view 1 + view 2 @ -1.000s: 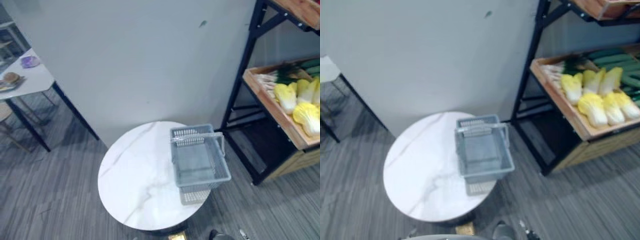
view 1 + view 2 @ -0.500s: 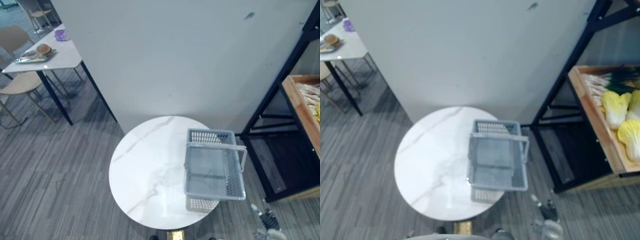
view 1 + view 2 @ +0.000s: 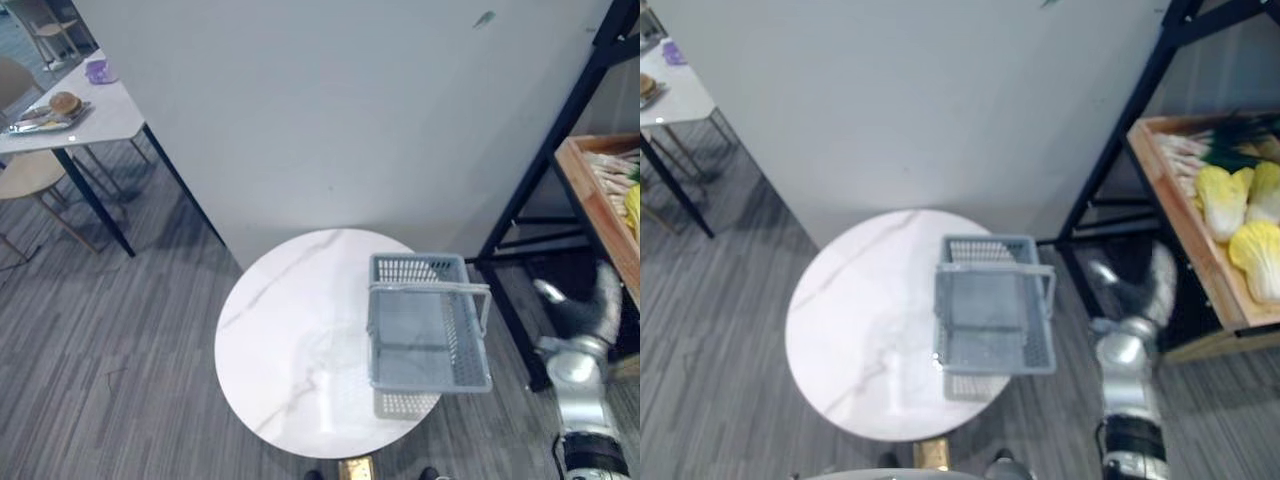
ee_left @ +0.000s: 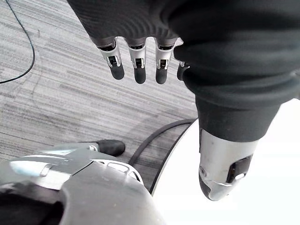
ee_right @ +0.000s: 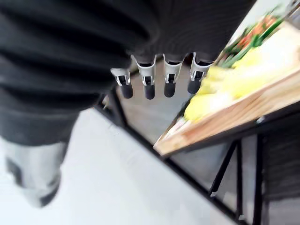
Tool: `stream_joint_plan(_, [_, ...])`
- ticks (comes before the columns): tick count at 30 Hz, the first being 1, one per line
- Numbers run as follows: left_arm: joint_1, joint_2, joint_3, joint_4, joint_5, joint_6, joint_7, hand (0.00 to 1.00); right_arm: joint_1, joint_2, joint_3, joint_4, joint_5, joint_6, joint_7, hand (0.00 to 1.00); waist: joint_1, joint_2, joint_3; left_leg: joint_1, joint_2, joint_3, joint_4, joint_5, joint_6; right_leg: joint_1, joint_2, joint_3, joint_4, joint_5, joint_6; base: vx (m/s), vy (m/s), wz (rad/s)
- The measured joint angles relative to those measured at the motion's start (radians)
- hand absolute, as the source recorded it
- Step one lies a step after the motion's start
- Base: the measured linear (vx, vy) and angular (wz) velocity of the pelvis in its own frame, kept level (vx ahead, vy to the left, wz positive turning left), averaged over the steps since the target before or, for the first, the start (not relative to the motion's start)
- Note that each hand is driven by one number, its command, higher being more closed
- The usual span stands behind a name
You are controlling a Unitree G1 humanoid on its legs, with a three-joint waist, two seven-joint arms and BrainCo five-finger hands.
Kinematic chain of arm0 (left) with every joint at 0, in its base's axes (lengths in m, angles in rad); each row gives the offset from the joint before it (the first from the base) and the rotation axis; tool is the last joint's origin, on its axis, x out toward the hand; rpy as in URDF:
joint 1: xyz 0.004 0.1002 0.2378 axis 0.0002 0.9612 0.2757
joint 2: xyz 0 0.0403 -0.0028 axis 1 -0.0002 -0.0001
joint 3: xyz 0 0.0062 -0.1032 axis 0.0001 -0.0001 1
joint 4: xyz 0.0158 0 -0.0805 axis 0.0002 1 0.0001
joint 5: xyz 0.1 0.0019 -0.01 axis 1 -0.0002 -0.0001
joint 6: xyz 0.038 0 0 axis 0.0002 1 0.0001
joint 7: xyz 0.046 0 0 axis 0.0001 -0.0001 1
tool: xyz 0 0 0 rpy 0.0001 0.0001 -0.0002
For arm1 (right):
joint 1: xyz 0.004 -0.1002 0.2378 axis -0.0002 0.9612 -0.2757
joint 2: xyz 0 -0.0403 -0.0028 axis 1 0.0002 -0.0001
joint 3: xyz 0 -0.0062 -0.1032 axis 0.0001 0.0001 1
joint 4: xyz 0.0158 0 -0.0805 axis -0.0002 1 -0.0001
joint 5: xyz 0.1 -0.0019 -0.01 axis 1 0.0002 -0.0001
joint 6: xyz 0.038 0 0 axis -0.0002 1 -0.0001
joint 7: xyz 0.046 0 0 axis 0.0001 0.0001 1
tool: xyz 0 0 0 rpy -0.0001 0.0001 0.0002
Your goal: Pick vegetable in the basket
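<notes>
White is the top of a side table (image 3: pixel 95 120) seen at the far left, on which a tray with a bun (image 3: pixel 62 104) and a purple cup (image 3: pixel 97 70) are set. The left hand (image 4: pixel 139 63) is held over grey striped floor (image 4: pixel 61 103). Its fingers are kept straight and side by side, and nothing is held in them. The pale edge of the round marble-patterned table (image 4: pixel 276 197) is seen just beside its thumb. On the right part of that table a grey plastic basket (image 3: pixel 425 382) is stood, and it is empty. The right hand (image 3: pixel 1135 298) is raised to the right of the basket, apart from it. Its fingers (image 5: pixel 149 82) are stretched out in a row, slightly parted, and nothing is grasped. Beyond those fingertips a wooden tray (image 3: pixel 1188 235) is carried on a black shelf frame (image 3: pixel 1120 130). In the tray the yellow cabbages (image 3: pixel 1218 200) are laid, untouched by the fingers, with green-topped stalks (image 3: pixel 1200 150) placed further past them.
</notes>
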Motion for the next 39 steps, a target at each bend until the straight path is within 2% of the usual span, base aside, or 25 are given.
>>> stream_joint_plan(2, [0.0,0.012,-0.031,-0.001,0.015,0.001,-0.018,0.0,-0.068,-0.015,0.153,0.01,0.0,-0.018,0.088,0.0,0.014,-0.004,0.002,-0.007,-0.002,-0.006,0.003,0.002,0.001,-0.003,-0.001,-0.002,0.0,0.001,-0.002,0.02,0.005,0.07])
stream_joint_plan(3, [0.0,0.014,-0.038,-0.001,0.019,0.001,-0.022,0.0,-0.09,-0.024,0.192,0.022,0.0,-0.025,0.104,0.0,0.019,-0.005,0.003,-0.008,-0.002,-0.007,0.003,0.004,0.0,-0.004,-0.001,-0.003,0.0,0.002,-0.002,0.03,0.004,0.1])
stream_joint_plan(5, [-0.001,0.027,-0.062,-0.002,0.033,0.0,-0.041,0.0,-0.218,-0.05,0.352,0.108,-0.001,-0.04,0.163,0.0,0.035,-0.017,0.015,-0.016,-0.003,-0.024,0.003,0.016,0.001,-0.005,-0.002,-0.007,-0.001,0.006,-0.007,0.01,-0.002,0.13])
stream_joint_plan(8, [-0.01,0.039,-0.071,-0.011,0.031,-0.001,-0.044,0.0,-0.383,-0.065,0.493,0.206,-0.002,-0.067,0.241,0.0,0.063,-0.033,0.044,-0.045,-0.002,-0.036,0.003,0.035,0.003,-0.025,0.0,-0.011,-0.003,0.02,-0.015,-0.05,-0.008,0.13])
stream_joint_plan(11, [-0.033,0.047,-0.069,-0.01,0.019,0.0,-0.046,0.0,-0.493,-0.061,0.529,0.274,-0.001,-0.075,0.288,0.0,0.086,-0.036,0.082,-0.07,-0.005,-0.053,0.003,0.05,0.009,-0.04,-0.001,-0.013,-0.007,0.034,-0.017,-0.09,0.014,0.16])
stream_joint_plan(15, [-0.031,0.044,-0.053,-0.008,-0.007,0.01,-0.048,0.0,-0.509,-0.061,0.533,0.278,-0.001,-0.073,0.306,0.0,0.101,-0.041,0.1,-0.081,-0.009,-0.055,-0.003,0.055,0.013,-0.041,-0.002,-0.009,-0.024,0.049,-0.014,-0.07,0.021,0.03])
stream_joint_plan(21, [-0.034,0.038,-0.022,-0.008,-0.011,0.02,-0.062,0.0,-0.51,-0.061,0.532,0.282,0.002,-0.057,0.311,0.0,0.097,-0.047,0.118,-0.086,-0.009,-0.051,-0.004,0.058,0.017,-0.055,-0.001,0.009,-0.024,0.05,-0.013,-0.03,0.009,-0.06])
stream_joint_plan(28, [-0.042,0.038,-0.005,-0.01,-0.011,0.021,-0.078,0.0,-0.51,-0.064,0.522,0.336,-0.002,-0.055,0.333,0.0,0.078,-0.049,0.12,-0.086,-0.009,-0.048,-0.004,0.058,0.017,-0.056,0.001,0.011,-0.027,0.051,-0.012,0.04,-0.003,-0.01])
stream_joint_plan(34, [-0.042,0.037,0.013,-0.011,-0.01,0.021,-0.079,0.0,-0.509,-0.072,0.525,0.426,-0.119,-0.058,0.354,0.0,0.077,-0.061,0.127,-0.078,-0.01,-0.033,-0.002,0.057,0.016,-0.056,0.0,0.027,-0.028,0.052,-0.012,0.03,-0.002,-0.07])
stream_joint_plan(39, [-0.042,0.037,0.01,-0.009,-0.007,0.02,-0.082,0.0,-0.511,-0.098,0.536,0.511,-0.208,-0.06,0.353,0.0,0.077,-0.059,0.129,-0.078,-0.013,-0.031,-0.004,0.057,0.016,-0.056,-0.001,0.03,-0.035,0.06,-0.011,0.0,0.002,-0.02])
